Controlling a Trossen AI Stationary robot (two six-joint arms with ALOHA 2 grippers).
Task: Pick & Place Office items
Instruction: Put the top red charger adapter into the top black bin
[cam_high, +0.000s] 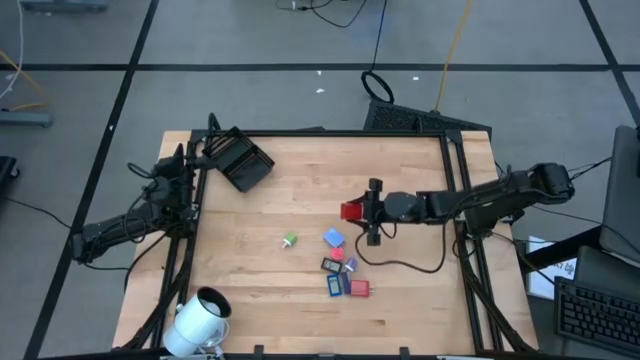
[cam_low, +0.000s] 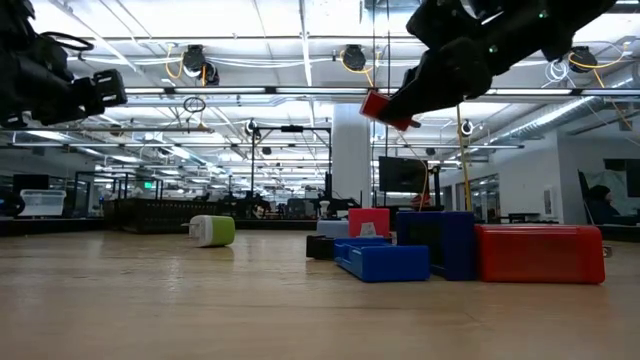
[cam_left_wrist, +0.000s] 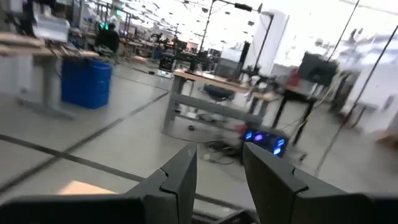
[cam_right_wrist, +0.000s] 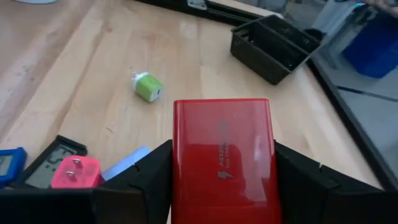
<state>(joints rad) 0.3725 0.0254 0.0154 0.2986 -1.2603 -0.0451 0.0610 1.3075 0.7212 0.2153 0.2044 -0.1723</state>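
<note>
My right gripper (cam_high: 356, 211) is shut on a red flat rectangle (cam_right_wrist: 221, 155) and holds it above the middle of the table. The other office items lie on the wood nearer the near edge: a green-and-white bit (cam_high: 290, 240), a blue piece (cam_high: 333, 238), dark and blue pieces (cam_high: 337, 276) and a red one (cam_high: 358, 288). The black tray (cam_high: 241, 162) sits at the far left corner. My left gripper (cam_left_wrist: 217, 152) is open and holds nothing; it hovers at the table's left edge beside the tray (cam_high: 200, 160). My right gripper pinches the red rectangle between its two fingers (cam_right_wrist: 149, 171), one on each long side edge (cam_right_wrist: 177, 162). The fingers come from the table's right side, slanting slightly down. The rectangle is lifted clear of the table (cam_low: 385, 108), with its free end pointing toward the table's left side.
A large white cylinder (cam_high: 203, 318) lies at the near left corner. A black frame (cam_high: 458, 180) borders the table's sides. A cable (cam_high: 420, 265) trails on the wood below the right arm. Bare wood lies between the tray and the items.
</note>
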